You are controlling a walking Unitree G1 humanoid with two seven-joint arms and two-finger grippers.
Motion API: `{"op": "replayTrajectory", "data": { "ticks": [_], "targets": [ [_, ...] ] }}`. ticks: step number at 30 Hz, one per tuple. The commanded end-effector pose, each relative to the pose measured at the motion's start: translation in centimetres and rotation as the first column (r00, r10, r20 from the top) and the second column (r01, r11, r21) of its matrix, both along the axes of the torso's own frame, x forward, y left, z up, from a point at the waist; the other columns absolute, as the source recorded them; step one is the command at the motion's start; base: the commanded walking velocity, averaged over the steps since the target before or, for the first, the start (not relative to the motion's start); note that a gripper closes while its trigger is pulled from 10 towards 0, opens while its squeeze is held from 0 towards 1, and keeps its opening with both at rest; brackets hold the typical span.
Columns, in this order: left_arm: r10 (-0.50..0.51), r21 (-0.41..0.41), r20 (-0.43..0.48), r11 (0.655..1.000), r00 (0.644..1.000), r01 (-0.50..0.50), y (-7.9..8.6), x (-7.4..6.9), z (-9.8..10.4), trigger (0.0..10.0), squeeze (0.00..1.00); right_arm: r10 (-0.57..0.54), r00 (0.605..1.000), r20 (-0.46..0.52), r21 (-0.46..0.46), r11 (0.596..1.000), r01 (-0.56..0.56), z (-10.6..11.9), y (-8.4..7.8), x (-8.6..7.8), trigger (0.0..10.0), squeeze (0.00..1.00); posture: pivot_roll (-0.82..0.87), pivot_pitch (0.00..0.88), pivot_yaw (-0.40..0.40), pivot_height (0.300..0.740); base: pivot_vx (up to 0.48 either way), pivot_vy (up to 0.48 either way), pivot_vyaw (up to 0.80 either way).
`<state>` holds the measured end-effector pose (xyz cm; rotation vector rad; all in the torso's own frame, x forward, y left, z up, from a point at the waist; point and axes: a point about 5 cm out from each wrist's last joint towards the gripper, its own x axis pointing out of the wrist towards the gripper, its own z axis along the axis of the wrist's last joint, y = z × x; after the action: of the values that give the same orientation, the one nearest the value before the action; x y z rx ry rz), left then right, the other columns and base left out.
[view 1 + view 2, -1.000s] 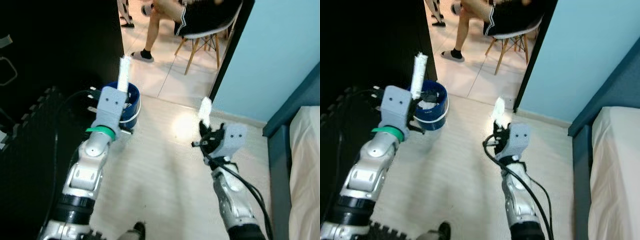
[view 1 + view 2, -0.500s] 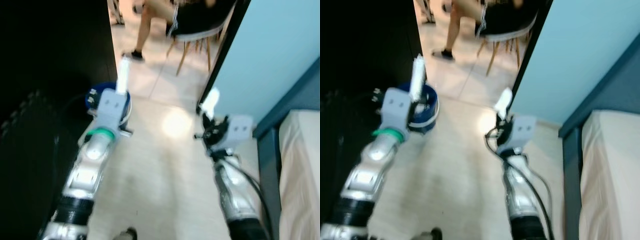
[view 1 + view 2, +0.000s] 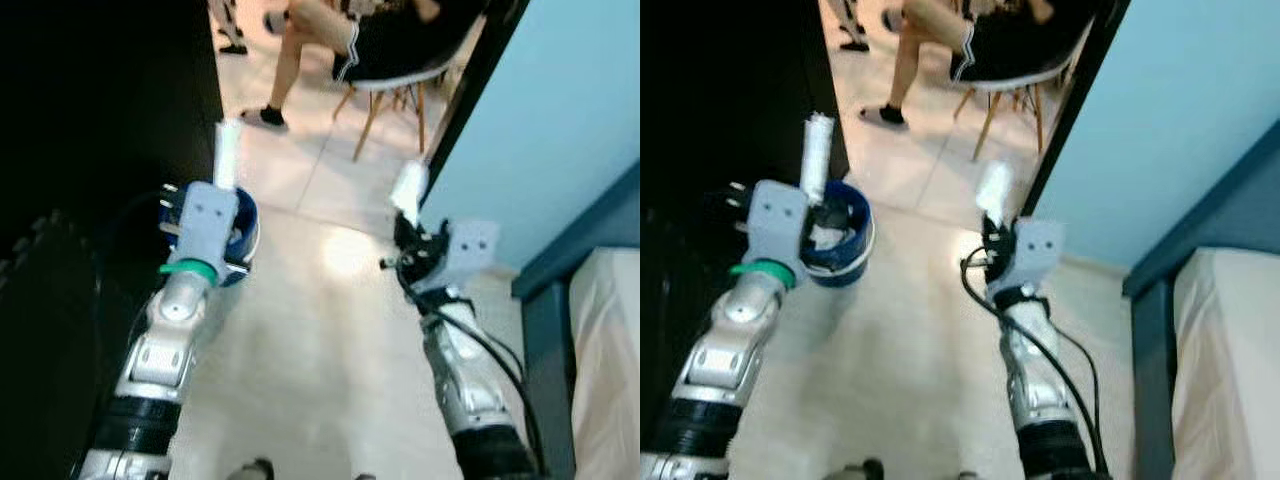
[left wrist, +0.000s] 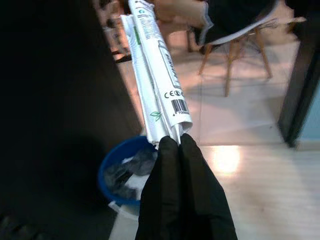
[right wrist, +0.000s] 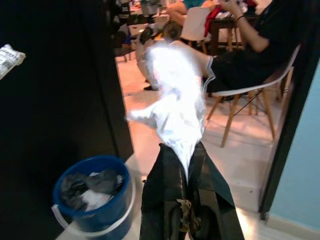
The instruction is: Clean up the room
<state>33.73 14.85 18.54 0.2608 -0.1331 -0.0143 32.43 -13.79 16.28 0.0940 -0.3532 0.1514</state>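
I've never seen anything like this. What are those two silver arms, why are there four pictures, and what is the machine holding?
The arms belong to a walking humanoid robot. Two pictures come from cameras in its head, looking down at the floor; the other two come from a camera on each wrist, looking along that gripper's black fingers. The left gripper is shut on a folded white wrapper with a barcode. The right gripper is shut on a crumpled white tissue. On the pale floor ahead stands a blue bucket already holding rubbish. Through the doorway a person sits on a white chair.
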Motion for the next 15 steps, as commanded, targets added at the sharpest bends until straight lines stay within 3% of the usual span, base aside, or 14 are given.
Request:
{"op": "replayTrajectory", "data": {
  "ticks": [1,15],
  "targets": [
    [-0.012,0.007,-0.011,1.000,1.000,0.012,-0.43,-0.05,-0.45,10.0,0.00,-0.020,0.999,-0.028,0.005,1.000,0.020,-0.75,-0.54,-0.23,10.0,0.00,0.10,0.130,0.019,0.740,0.431,0.000,0.00],
    [-0.006,0.011,-0.011,1.000,1.000,0.006,-0.16,-0.01,-0.52,10.0,0.00,-0.028,0.999,-0.043,0.013,1.000,0.028,-1.02,-0.61,-0.17,10.0,0.00,0.11,0.127,0.018,0.740,0.432,0.000,0.00]
  ]
}}
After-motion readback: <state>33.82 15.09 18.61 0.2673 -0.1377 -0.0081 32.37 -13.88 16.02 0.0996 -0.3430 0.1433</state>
